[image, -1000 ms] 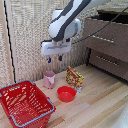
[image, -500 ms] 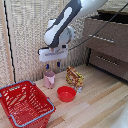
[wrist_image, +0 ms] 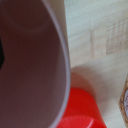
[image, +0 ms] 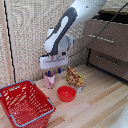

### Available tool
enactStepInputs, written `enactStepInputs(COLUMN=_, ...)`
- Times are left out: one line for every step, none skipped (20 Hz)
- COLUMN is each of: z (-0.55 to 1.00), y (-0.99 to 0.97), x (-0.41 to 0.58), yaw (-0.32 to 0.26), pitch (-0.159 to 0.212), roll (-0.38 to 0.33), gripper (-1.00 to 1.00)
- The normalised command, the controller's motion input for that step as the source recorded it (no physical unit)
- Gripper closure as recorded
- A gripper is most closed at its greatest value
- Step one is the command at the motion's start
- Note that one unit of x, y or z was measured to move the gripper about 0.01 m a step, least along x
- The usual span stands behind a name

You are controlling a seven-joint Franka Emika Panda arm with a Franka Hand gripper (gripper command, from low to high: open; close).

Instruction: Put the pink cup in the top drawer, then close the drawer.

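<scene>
The white arm reaches down from the upper right of the exterior view to the pink cup, which stands upright on the pale wooden counter, close to the slatted wall behind it; the white gripper head sits directly above the cup, and the dark blue-tipped fingers drop to its rim; whether they are spread around the cup or already pinching it cannot be told at this size. In the wrist view the cup's pale pink inside fills most of the picture, so the camera hangs very close above its mouth; a dark sliver at the edge of that view may be a finger, but it is too little to judge.

Just to the exterior view's right of the cup lies the shallow red bowl, apart from it; beyond the bowl stands a yellow and red snack packet. The red wire basket sits nearer the camera on the exterior view's left. The dark brown dresser stands at the far right, its silver-handled drawers stacked; its top drawer is well apart from the cup.
</scene>
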Motion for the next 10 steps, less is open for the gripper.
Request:
enactStepInputs(z=-0.40, y=0.00, x=0.063, yaw=0.000, pitch=-0.038, roll=-0.032, gripper=-1.00)
enactStepInputs(z=-0.38, y=0.00, x=0.071, yaw=0.000, pitch=-0.035, roll=-0.021, gripper=-1.00)
enactStepInputs(z=-0.33, y=0.00, x=0.080, yaw=0.000, pitch=-0.031, roll=-0.010, gripper=-1.00)
enactStepInputs(z=-0.19, y=0.00, x=0.071, yaw=0.000, pitch=-0.012, roll=0.000, gripper=-1.00)
enactStepInputs(z=-0.04, y=0.00, x=0.069, yaw=0.000, pitch=0.000, roll=0.000, gripper=-1.00)
enactStepInputs(z=-0.03, y=0.00, x=0.000, yaw=0.000, pitch=0.000, roll=0.000, gripper=1.00)
enactStepInputs(z=0.00, y=0.00, x=0.000, yaw=0.000, pitch=0.000, roll=0.000, gripper=1.00)
enactStepInputs(z=0.00, y=0.00, x=0.000, yaw=0.000, pitch=0.000, roll=0.000, gripper=1.00)
enactStepInputs(z=0.00, y=0.00, x=0.000, yaw=0.000, pitch=0.000, roll=0.000, gripper=1.00)
enactStepInputs(z=0.00, y=0.00, x=0.000, yaw=0.000, pitch=0.000, roll=0.000, gripper=1.00)
